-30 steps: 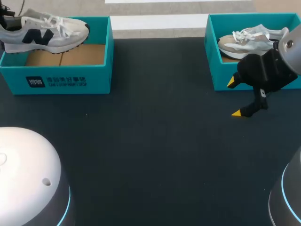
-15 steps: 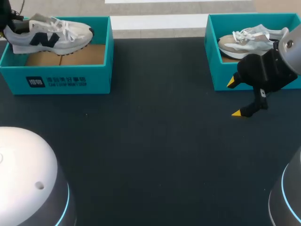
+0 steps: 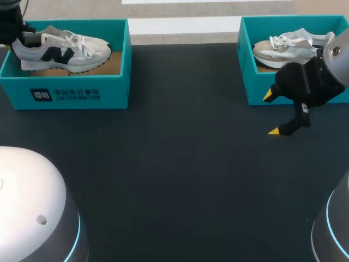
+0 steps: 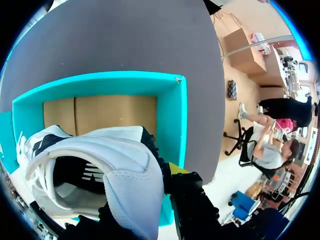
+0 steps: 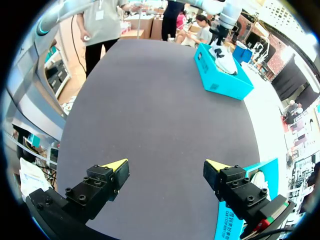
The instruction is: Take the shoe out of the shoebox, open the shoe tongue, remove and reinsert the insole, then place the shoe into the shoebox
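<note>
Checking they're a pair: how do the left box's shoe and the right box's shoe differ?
The left shoe has a dark side logo; the right shoe is beige-toned. The left gripper grips the left shoe's heel; the right shoe lies free. Both are white-laced, in teal shoeboxes.

My head camera sits above and behind, looking down on the whole tabletop [image 3: 174, 164]. The left wrist camera is very close to the shoe [image 4: 115, 170] and faces down into the left box [image 4: 181, 125]. The right wrist camera looks across the tabletop to that same box, far away. All three views share this box.
</note>
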